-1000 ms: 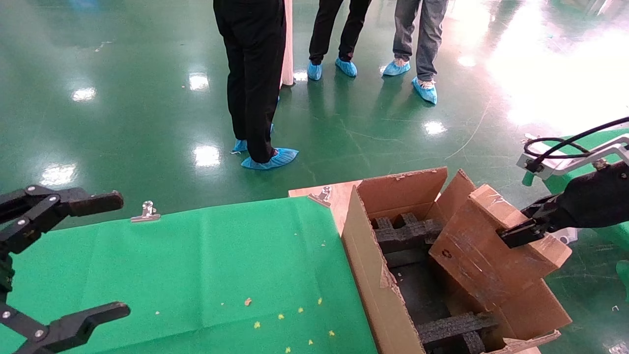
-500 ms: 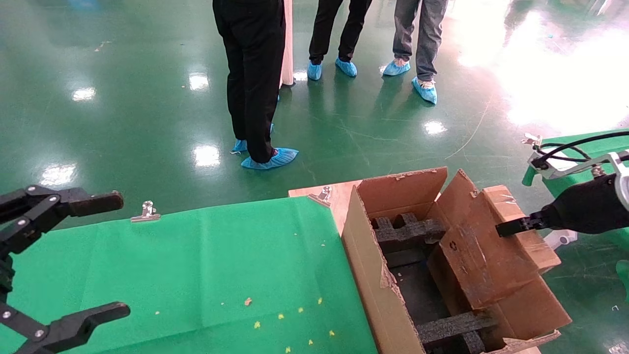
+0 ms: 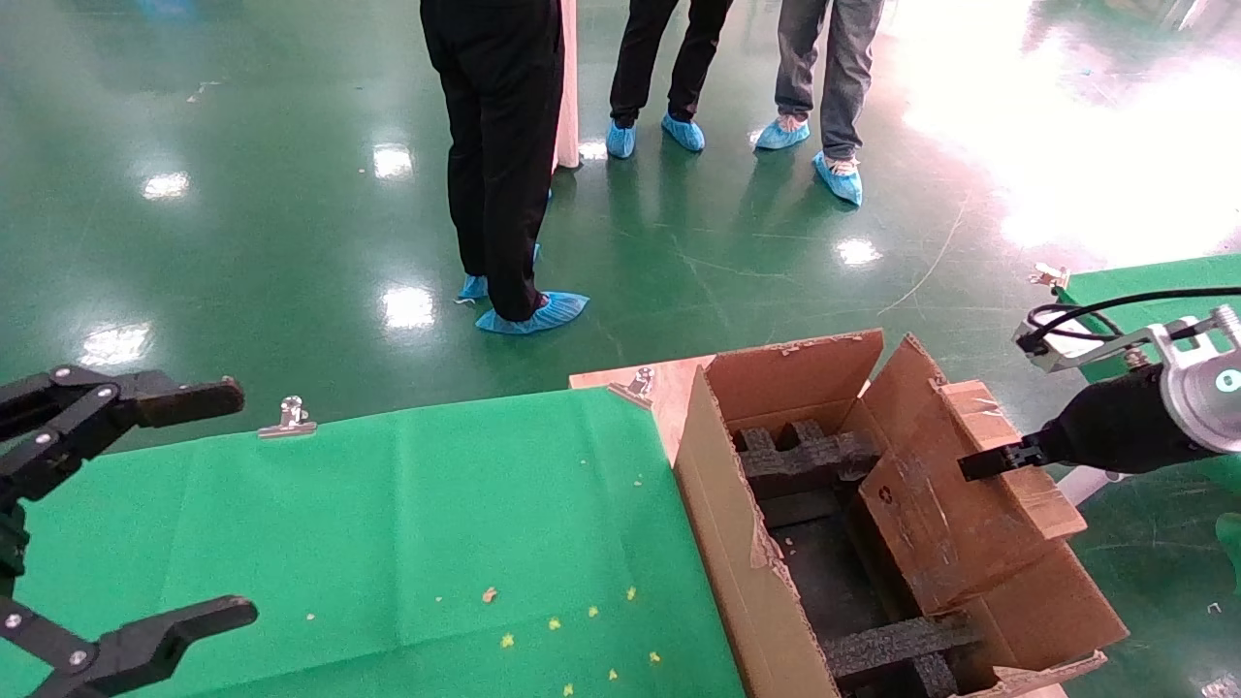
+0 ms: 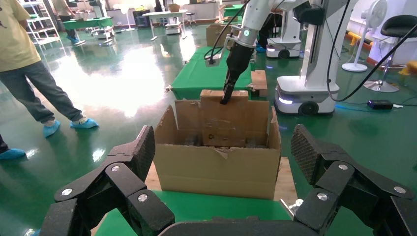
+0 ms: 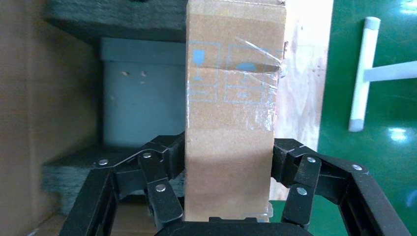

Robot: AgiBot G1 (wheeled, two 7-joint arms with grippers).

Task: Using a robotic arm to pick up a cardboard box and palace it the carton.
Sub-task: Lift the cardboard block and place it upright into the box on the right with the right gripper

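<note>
Right now the right gripper (image 3: 979, 463) on the white jointed robotic arm (image 4: 255, 19) is clamping the small plain brown cardboard box (image 3: 955, 504), fingers (image 5: 162, 189) pressing both broad faces. Box is leaning tilted, long axis running down into the large brown corrugated carton (image 3: 737, 543), lower end among black foam blocks (image 3: 805, 456). Faint blue handling symbols printed on it; text unreadable. Left gripper (image 3: 107, 514) is idling wide open over the green cloth table (image 3: 407, 523).

Glossy green floor (image 3: 242, 194) reflects bright lights; green-clothed tables (image 4: 93, 22) and a white fan (image 4: 365, 37) stand behind.
</note>
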